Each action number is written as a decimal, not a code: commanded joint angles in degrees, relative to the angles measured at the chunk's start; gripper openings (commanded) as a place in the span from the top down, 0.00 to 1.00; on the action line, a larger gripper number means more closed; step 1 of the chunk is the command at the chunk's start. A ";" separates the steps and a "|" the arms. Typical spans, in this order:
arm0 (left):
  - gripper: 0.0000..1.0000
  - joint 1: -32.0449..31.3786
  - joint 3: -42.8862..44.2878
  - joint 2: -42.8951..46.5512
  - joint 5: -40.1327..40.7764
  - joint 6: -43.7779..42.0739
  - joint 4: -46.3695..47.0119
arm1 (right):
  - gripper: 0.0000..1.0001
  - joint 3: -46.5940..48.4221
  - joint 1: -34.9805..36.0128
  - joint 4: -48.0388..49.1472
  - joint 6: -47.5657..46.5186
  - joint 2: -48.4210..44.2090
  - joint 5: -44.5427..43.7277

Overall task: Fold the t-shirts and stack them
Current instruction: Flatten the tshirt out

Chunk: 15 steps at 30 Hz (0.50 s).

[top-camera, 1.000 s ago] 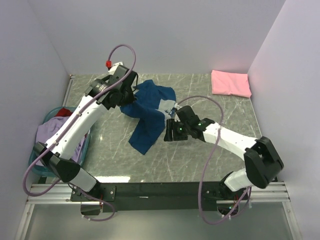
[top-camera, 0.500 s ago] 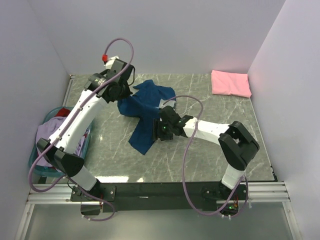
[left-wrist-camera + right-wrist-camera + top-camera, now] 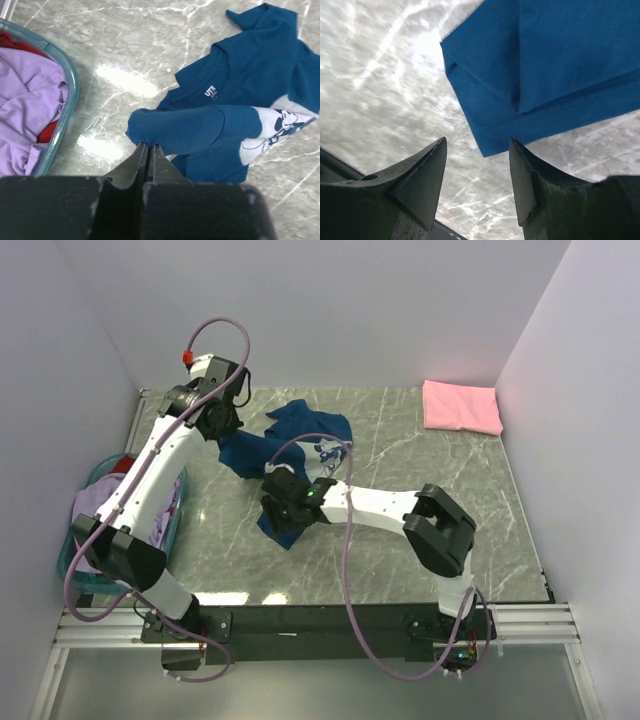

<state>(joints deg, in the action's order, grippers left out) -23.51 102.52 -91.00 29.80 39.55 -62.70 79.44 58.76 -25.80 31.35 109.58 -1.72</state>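
We see our left jaws clamped on a fold of the navy t-shirt (image 3: 240, 85), sprawled from the tabletop's (image 3: 450, 510) middle toward its far edge, and our right jaws apart above its near hem.

We log the navy t-shirt (image 3: 300, 432) rumpled mid-surface, left arm (image 3: 150, 475) at its left edge, right arm (image 3: 370, 502) over its near end.
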 commanded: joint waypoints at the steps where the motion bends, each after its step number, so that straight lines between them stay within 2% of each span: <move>1: 0.99 1.00 -1.18 2.58 0.00 -1.67 3.19 | 0.40 4.92 1.79 -6.44 -2.79 3.00 -4.26; 13: 0.99 3.38 -3.11 1.88 -1.85 -2.64 5.22 | 0.43 15.20 4.52 -16.73 -4.46 12.05 -6.54; 15: 0.99 3.56 -3.38 1.62 -1.94 -2.64 5.39 | 0.47 17.31 4.96 -18.40 -4.90 14.07 -6.89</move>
<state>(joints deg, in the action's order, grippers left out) -20.38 99.31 -90.91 28.29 38.09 -59.44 92.42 62.70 -40.14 27.59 121.60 -6.15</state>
